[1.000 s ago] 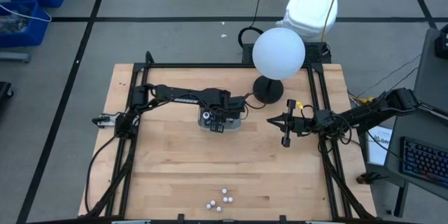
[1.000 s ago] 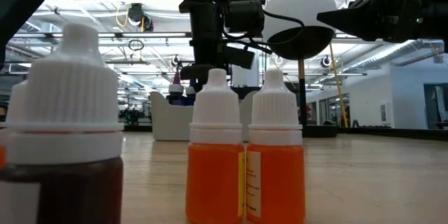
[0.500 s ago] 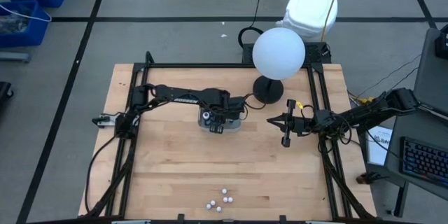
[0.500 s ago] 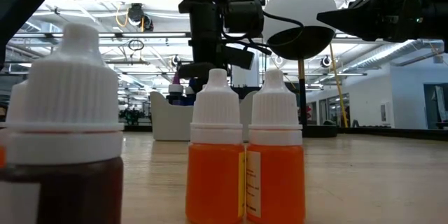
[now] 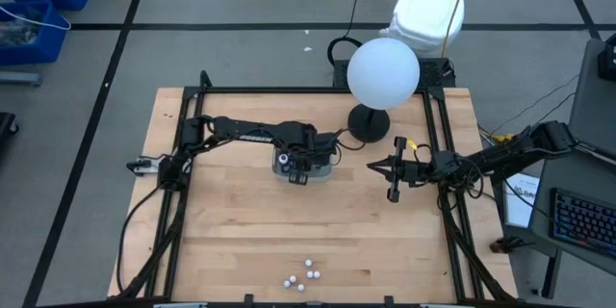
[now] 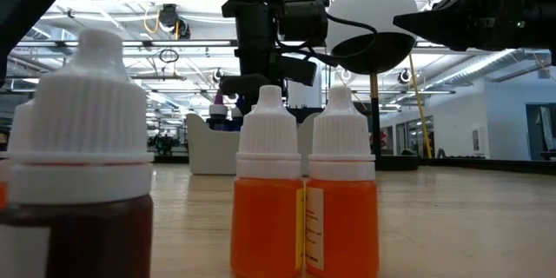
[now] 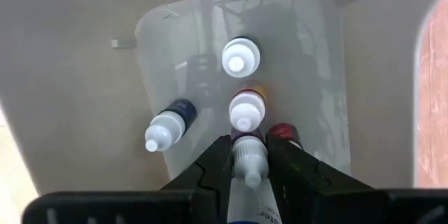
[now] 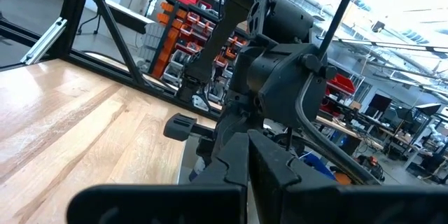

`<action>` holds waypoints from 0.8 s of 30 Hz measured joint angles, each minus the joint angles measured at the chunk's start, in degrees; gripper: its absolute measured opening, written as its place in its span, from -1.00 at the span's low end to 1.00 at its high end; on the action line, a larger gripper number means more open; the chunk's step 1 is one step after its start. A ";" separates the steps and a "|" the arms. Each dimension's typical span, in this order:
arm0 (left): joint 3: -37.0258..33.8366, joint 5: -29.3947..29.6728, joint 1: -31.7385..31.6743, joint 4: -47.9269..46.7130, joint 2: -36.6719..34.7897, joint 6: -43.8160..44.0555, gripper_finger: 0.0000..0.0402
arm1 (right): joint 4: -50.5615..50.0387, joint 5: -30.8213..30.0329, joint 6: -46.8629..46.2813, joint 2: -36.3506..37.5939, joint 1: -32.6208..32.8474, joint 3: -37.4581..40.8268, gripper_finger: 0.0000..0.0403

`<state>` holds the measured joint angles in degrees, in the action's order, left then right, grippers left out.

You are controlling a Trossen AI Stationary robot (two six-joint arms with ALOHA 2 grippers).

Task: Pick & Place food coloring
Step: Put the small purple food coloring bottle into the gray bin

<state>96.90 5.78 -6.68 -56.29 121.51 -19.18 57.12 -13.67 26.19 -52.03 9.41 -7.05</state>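
Observation:
Above the grey tray (image 5: 322, 167) at mid-table my left gripper (image 5: 300, 161) points down, shut on a small white-capped food coloring bottle (image 7: 250, 159). In the tray are an upright white-capped bottle (image 7: 241, 57), a second one (image 7: 245, 110), a dark blue bottle (image 7: 170, 125) that leans over, and a red-topped one (image 7: 282, 131). Several more bottles (image 5: 304, 274) stand near the table's front edge; close up they show as two orange bottles (image 6: 304, 204) and a dark one (image 6: 80, 182). My right gripper (image 5: 394, 179) is shut with nothing in it, and waits at the right. My left gripper pinches the bottle's white cap (image 7: 249, 150) between its two fingers (image 7: 218, 162), coming from above and pointing down into the tray. The bottle is over the tray's floor among the other bottles. I cannot tell whether its bottom rests on the tray.
A large white globe on a black stand (image 5: 382, 74) rises just behind the tray, between the two arms. A black frame (image 5: 445, 144) runs along the table's sides. Bare wood (image 5: 289, 221) lies between the tray and the front bottles.

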 joint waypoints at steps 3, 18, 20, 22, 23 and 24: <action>0.00 0.00 0.00 0.42 0.00 -0.02 -0.56 | 0.00 0.02 -0.02 0.00 0.00 0.00 -1.00; 0.00 0.11 0.00 -0.72 0.00 -0.07 -0.56 | 0.00 0.22 -1.33 0.00 0.00 0.00 -1.00; 0.00 0.13 0.00 -0.66 0.00 -0.12 -0.56 | 0.00 0.23 -1.31 0.00 0.00 0.00 -1.00; 0.00 0.17 0.00 -0.64 0.00 -0.42 -0.56 | 0.02 0.24 -1.29 0.00 0.00 0.00 -1.00; 0.00 0.17 0.00 -0.61 0.00 -0.64 -0.56 | 0.02 0.24 -1.25 0.02 0.01 0.00 -1.00; 0.00 0.17 0.00 -0.59 0.00 -0.66 -0.56 | 0.02 0.24 -1.24 0.01 0.00 0.00 -1.00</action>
<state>96.90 5.96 -6.68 -56.88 121.51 -19.84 57.14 -13.43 24.95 -52.02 9.41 -7.05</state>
